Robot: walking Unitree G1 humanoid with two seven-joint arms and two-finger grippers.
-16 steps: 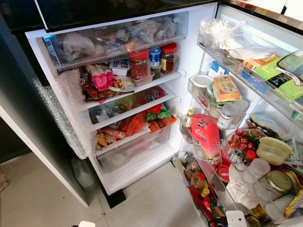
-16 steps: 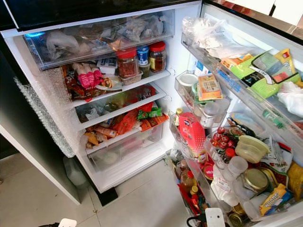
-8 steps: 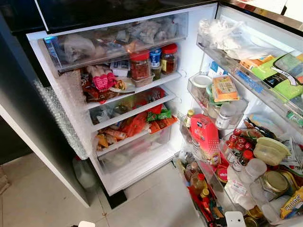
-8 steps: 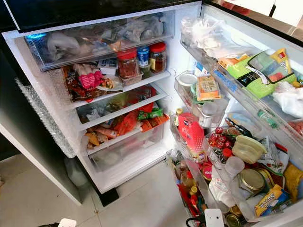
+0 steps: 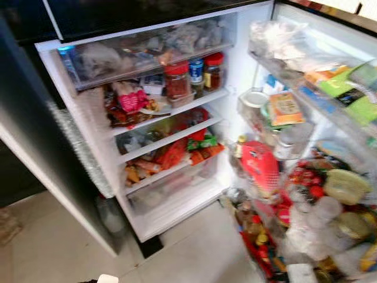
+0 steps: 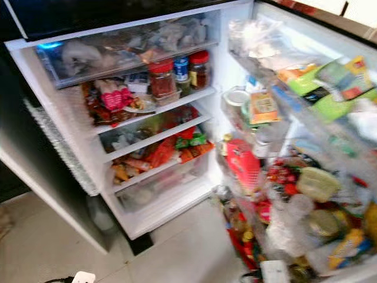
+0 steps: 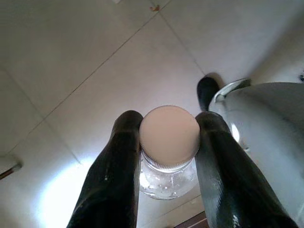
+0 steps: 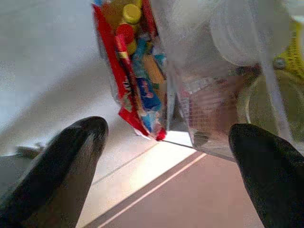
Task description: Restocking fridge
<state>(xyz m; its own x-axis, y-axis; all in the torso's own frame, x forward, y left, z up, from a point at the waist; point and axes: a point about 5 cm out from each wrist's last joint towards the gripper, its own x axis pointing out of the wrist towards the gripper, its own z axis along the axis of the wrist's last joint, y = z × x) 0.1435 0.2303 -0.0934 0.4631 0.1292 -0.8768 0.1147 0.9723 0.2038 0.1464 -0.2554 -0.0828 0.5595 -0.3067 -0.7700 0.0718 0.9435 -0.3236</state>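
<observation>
My left gripper (image 7: 169, 121) is shut on a clear bottle with a pale round cap (image 7: 169, 137), held over the tiled floor; part of my left arm peeks in at the bottom edge of the left eye view. My right gripper (image 8: 168, 133) is open, its fingers (image 8: 71, 156) wide apart, close to the lowest door rack with its red packets (image 8: 135, 90). The fridge (image 5: 171, 109) stands open in front of me. Its shelves hold red-lidded jars (image 5: 177, 82) and many packets. The door racks (image 5: 306, 100) on the right are crammed, with a red carton (image 5: 259, 168) among the goods.
Pale tiled floor (image 5: 194, 253) lies before the fridge. A dark panel edged with bubble wrap (image 5: 76, 147) stands on the left, and a translucent jug (image 5: 109, 215) sits at its foot. Bottles and containers (image 5: 330, 206) crowd the lower door racks at right.
The whole picture has shifted slightly and become blurred, so the camera is moving. Nothing in the fridge or on the door has visibly moved.
</observation>
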